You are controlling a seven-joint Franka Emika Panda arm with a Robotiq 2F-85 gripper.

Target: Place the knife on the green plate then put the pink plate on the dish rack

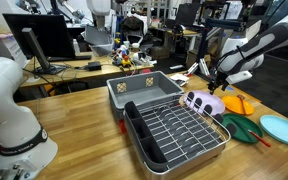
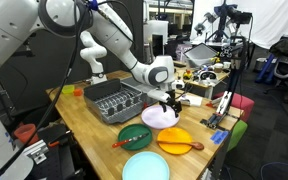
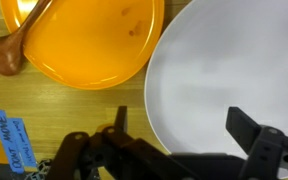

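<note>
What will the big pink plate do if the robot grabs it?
Probably stiff: the pink plate looks like one rigid disc. It might slip, since its face is smooth. Lying flat, it shouldn't roll.

In an exterior view the camera sits low, close to the rack [image 1: 179, 130], looking across the table [image 1: 79, 100]; in an exterior view it stands farther, higher, beyond the light blue plate, beside the arm's base; both share rack and plates; the wrist view looks straight down, close over the pink plate [image 3: 224, 70].
</note>
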